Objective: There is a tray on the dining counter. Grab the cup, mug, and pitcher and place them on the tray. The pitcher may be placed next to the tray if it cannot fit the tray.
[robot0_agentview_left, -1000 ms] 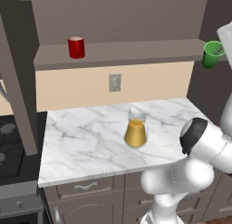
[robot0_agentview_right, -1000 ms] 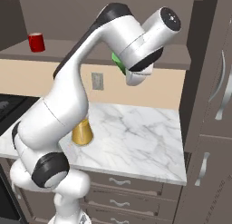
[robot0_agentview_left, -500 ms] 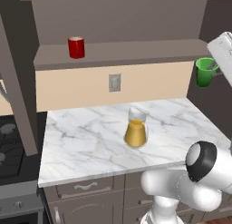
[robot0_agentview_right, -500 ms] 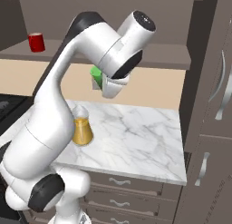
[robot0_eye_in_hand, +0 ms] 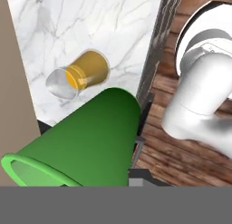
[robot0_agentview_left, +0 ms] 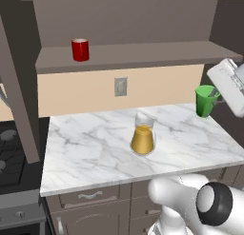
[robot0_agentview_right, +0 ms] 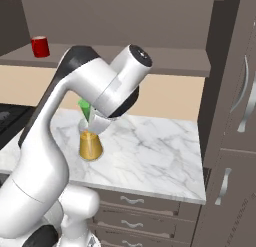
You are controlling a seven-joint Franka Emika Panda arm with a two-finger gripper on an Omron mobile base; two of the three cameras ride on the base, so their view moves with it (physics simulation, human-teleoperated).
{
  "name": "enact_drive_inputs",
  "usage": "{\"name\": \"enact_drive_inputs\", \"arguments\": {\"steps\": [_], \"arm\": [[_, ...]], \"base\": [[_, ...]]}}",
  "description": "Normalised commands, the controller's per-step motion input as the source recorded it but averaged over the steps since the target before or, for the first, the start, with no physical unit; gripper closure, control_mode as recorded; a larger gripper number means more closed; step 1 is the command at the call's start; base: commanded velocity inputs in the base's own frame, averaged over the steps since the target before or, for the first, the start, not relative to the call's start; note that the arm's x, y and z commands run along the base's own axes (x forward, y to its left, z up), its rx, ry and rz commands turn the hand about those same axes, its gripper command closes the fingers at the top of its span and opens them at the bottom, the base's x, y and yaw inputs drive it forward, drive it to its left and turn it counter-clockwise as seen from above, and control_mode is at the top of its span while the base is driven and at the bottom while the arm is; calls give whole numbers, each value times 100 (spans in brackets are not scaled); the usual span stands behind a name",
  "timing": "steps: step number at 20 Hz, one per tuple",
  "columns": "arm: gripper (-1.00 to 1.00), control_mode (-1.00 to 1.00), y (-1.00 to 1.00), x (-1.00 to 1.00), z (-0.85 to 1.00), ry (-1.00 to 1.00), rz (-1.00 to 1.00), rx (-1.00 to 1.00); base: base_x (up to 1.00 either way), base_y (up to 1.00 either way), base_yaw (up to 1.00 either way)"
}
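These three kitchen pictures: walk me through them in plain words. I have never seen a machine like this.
The white jointed thing is a robot arm on a driving base in a rendered kitchen. Two pictures come from cameras on that base, behind the arm to its left and right; the third looks along its hand. The gripper holds a green cup in the air above the marble counter. On the counter stands a glass pitcher of orange liquid. A red mug sits on the shelf above. The hand view looks down past the cup at the pitcher.

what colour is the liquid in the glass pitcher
Orange-yellow, filling the lower half of the clear glass pitcher; the left base view shows it best.
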Motion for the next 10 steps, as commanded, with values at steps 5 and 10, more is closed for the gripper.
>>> {"name": "enact_drive_inputs", "arguments": {"steps": [5,10], "arm": [[100,-100,44,-22,-30,3,0,0],[100,-100,27,-10,-9,7,0,0]], "base": [[0,0,0],[0,0,0]]}}
